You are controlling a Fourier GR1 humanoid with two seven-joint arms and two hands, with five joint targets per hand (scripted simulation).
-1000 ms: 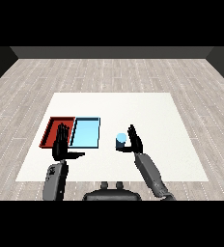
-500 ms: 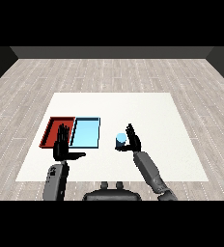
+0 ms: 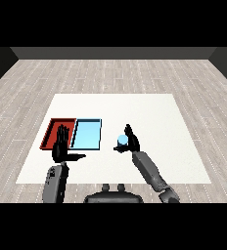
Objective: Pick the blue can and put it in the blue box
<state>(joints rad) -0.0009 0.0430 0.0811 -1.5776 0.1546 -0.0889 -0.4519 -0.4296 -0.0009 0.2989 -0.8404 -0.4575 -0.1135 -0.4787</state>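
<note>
No writing or label can be read on anything here. The blue can (image 3: 122,141) is a small plain light-blue cylinder standing upright on the white table (image 3: 149,112), just to the right of the two trays and about midway across the table's depth. Whether it has any print on it cannot be told.

The red tray (image 3: 53,128) and the light blue tray (image 3: 87,134) lie side by side, touching along their long edges, on the left half of the table. The red one is on the left, the blue one on the right, nearer the can. Both look bare inside; the blue tray shows only its flat pale floor and a darker rim. The near part of the red tray is covered by the left hand.

The right hand (image 3: 132,142) sits right beside the can on its right side, fingers pointing up and the thumb reaching low across toward the can's base. The fingers look close to the can, but whether they are wrapped round it cannot be told.

The left hand (image 3: 62,145) is held flat with its fingers straight and pointing away, thumb stuck out to the right, over the near end of the red tray. It holds nothing.
</note>
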